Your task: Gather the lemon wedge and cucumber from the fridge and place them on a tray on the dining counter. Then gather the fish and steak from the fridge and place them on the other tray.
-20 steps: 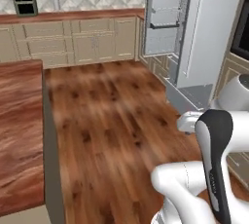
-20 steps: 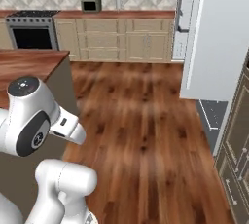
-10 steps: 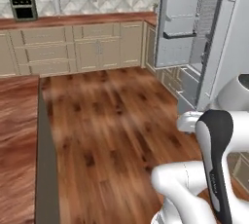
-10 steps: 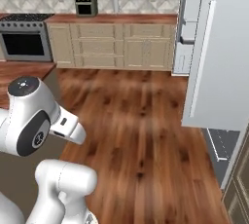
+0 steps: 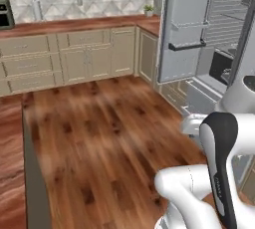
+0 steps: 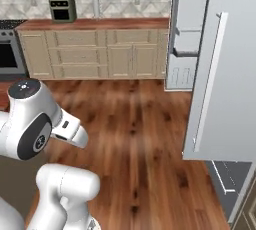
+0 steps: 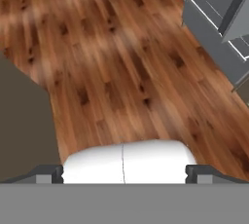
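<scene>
The fridge (image 5: pixel 187 29) stands at the right with both doors swung wide, showing door racks and wire shelves; what lies on them is too small to tell. In the right base view its big pale door (image 6: pixel 225 74) with the long bar handle is nearest. A strip of the dining counter (image 5: pixel 9 168) shows at the lower left. In the hand view my gripper (image 7: pixel 124 173) is open over bare wood floor with nothing between its fingertips (image 7: pixel 48 172). The fridge's lower drawers (image 7: pixel 214 9) sit at the upper right of that view. Lemon wedge, cucumber, fish, steak and both trays are out of view.
Beige cabinets under a wood counter (image 5: pixel 74 24) run along the back wall, with a toaster oven (image 6: pixel 62 8) on top and a stove (image 6: pixel 6 59) at far left. Open wood floor (image 5: pixel 109 123) lies between the counter and the fridge. The open doors jut into the room.
The whole scene has shifted: the base has turned and moved toward the fridge, so the dining counter slid off to the left and the fridge grew larger. The gripper stayed open.
</scene>
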You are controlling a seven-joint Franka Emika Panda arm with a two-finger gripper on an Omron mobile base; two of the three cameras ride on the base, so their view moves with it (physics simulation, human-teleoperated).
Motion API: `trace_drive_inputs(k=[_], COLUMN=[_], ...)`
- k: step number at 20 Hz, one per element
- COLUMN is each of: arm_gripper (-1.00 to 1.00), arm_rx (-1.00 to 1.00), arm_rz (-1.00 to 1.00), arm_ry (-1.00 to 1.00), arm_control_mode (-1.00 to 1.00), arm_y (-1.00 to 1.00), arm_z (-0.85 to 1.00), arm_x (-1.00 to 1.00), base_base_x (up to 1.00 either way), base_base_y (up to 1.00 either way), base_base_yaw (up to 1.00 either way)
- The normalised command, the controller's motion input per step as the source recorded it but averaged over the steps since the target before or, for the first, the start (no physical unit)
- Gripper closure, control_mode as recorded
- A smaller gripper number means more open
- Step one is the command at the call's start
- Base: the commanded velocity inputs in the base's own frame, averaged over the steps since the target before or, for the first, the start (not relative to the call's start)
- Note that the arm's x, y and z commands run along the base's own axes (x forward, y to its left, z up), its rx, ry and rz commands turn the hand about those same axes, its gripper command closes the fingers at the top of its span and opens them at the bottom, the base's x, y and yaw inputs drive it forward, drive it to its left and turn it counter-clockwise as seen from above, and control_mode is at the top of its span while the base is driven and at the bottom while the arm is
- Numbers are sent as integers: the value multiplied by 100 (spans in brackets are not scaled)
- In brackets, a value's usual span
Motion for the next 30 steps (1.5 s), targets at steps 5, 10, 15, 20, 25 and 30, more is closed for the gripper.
trace_drive_inputs(k=[5,10,15,20,25,30], arm_gripper=[-100,-100,-100,-100,-100,-100], arm_rx=[0,0,0,0,0,0], arm_rz=[0,0,0,0,0,0], arm_ry=[0,0,0,0,0,0], arm_control_mode=[100,100,100,100,100,100], arm_y=[0,0,0,0,0,0], arm_z=[0,0,0,0,0,0], arm_x=[0,0,0,0,0,0], base_base_x=[71,64,63,61,60,60], base_base_y=[2,16,29,33,36,36], base_base_yaw=[-39,-46,-46,-47,-48,-48])
